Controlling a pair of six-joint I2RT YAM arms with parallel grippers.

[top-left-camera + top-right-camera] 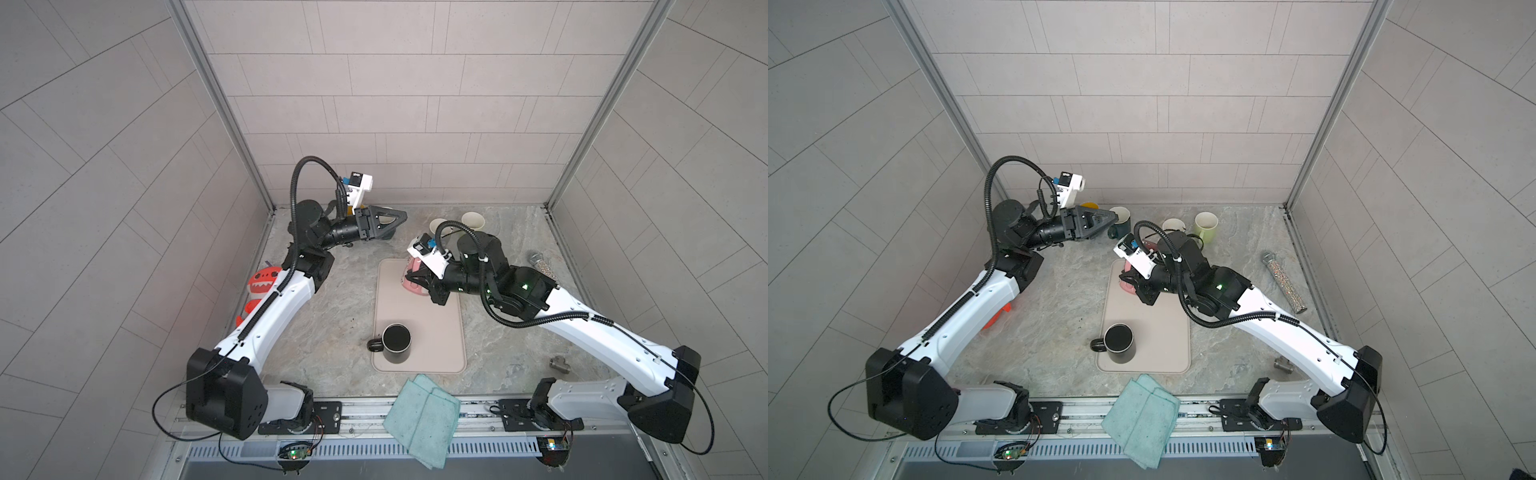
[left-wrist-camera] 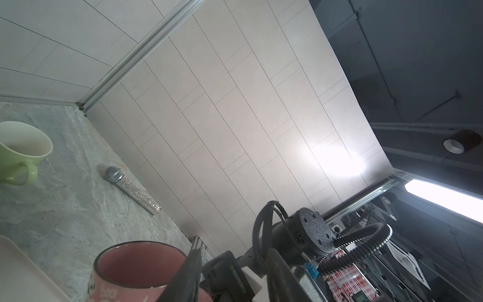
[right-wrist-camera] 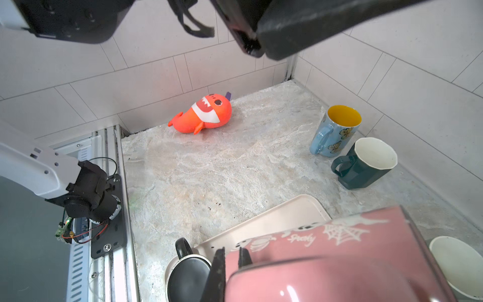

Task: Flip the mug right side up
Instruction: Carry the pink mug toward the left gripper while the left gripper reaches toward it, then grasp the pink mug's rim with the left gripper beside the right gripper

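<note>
Pink ceramic spooky-print mug [image 3: 326, 248], pinched by your right tool [image 3: 232, 251]: set it mouth-up and level on the rounded beige tray [image 3: 261, 222] before releasing.

Probably robot lab cell: tiled panels [image 1: 374, 104], aluminium frame [image 1: 222, 104].

Mat [image 1: 419, 316] centred on the surface [image 1: 332, 299]. Plain mug [image 1: 397, 343] on its near-left corner, handle out left. Spooky mug [image 1: 412, 287] over the far end. Cloth [image 1: 424, 415] overhangs the front edge. Microphone [image 1: 1283, 282] along the right wall, plush shark [image 1: 262, 284] by the left wall, other mugs [image 1: 1205, 226] along the back wall.
</note>
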